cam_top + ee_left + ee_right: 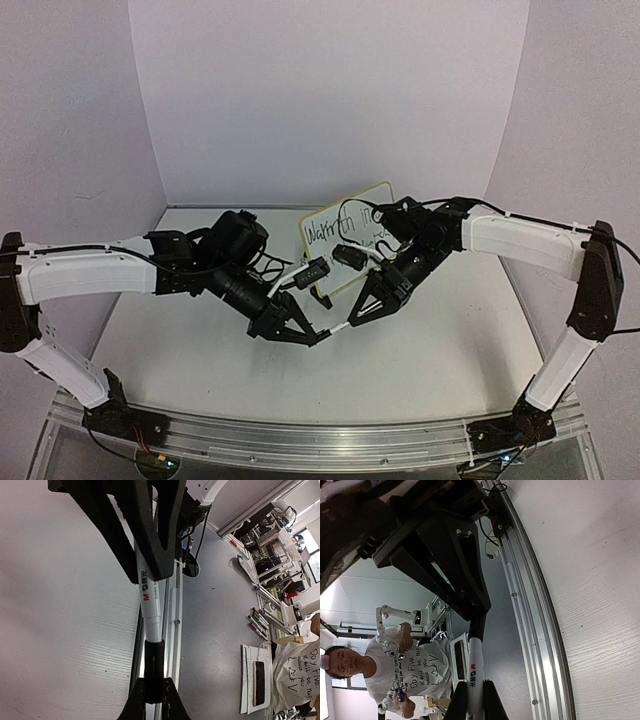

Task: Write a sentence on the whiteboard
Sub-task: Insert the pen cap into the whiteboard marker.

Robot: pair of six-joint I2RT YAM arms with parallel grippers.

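From above, a white marker (337, 326) bridges the two tools. The left gripper (318, 338) pinches one end and the right gripper (352, 320) the other, both closed on it. Behind the marker, toward the back wall (330, 100), the whiteboard (368, 200) stands propped on the pale table (450, 370), partly hidden by the right arm (510, 240). The sentence (335, 228) begins "Warmth in"; the rest is covered. The board looks light, thin and stiff, with a slick face. I judge it would tip or slide at a nudge, and fresh ink would smear, so its rim is the place to take hold.

In the left wrist camera, the left gripper's own fingers (135, 702) clamp the marker's black cap (154, 665). The right gripper's angular black fingers close on the white printed barrel beyond it. The barrel is smooth, round plastic, probably slippery, so any pull along it wants a firm pinch. The whiteboard is out of view.

In the right wrist camera, the right gripper holds the barrel by the red logo, and the left gripper holds the cap at the marker's far end. The table shows a faint woody grain. Whether the cap is fully seated, I cannot tell.
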